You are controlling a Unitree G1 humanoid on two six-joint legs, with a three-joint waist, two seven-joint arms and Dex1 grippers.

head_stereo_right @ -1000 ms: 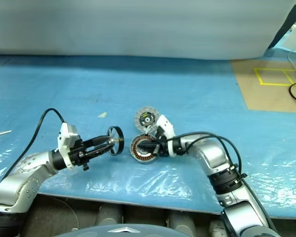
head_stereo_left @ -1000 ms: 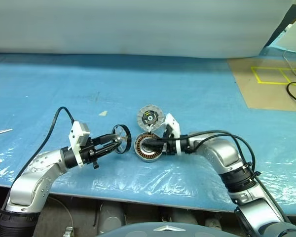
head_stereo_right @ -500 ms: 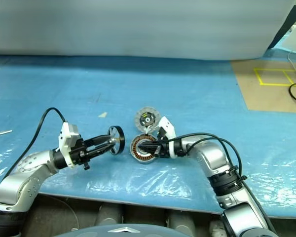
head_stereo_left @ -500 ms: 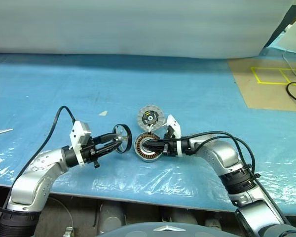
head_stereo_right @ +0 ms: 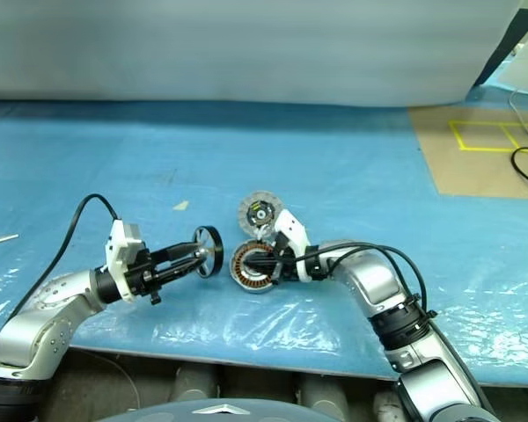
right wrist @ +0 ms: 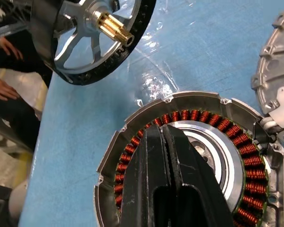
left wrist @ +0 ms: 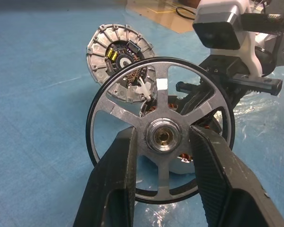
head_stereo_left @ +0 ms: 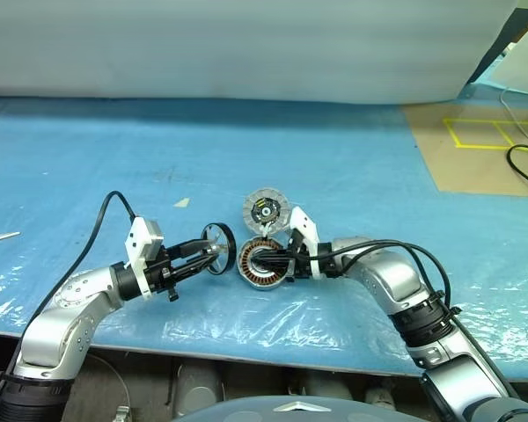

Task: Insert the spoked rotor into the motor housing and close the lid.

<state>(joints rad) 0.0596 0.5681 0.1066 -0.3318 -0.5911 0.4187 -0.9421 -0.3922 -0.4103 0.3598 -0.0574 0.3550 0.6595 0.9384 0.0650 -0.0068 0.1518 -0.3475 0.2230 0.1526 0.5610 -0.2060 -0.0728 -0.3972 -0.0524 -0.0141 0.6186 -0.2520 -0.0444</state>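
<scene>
My left gripper point(head_stereo_left: 213, 251) is shut on the spoked rotor point(left wrist: 163, 137). It grips the small central hub and holds the wheel upright just above the blue table. The rotor's brass shaft points at the motor housing point(head_stereo_left: 250, 274), a grey cup with copper windings point(right wrist: 199, 116) close to its right. My right gripper point(head_stereo_left: 257, 258) is shut, and its joined fingers point(right wrist: 163, 156) lie across the housing's silver centre. The lid point(head_stereo_left: 267, 210) sits just behind the housing, its white-segmented face showing.
Crinkled blue plastic sheet covers the table point(head_stereo_left: 352, 141), whose front edge runs near my arms. A brown board with yellow tape point(head_stereo_left: 484, 141) and a black cable point(head_stereo_left: 526, 167) lie at the far right. A small scrap point(head_stereo_left: 183, 202) lies left of the lid, and a thin metal piece point(head_stereo_left: 0, 236) at the left edge.
</scene>
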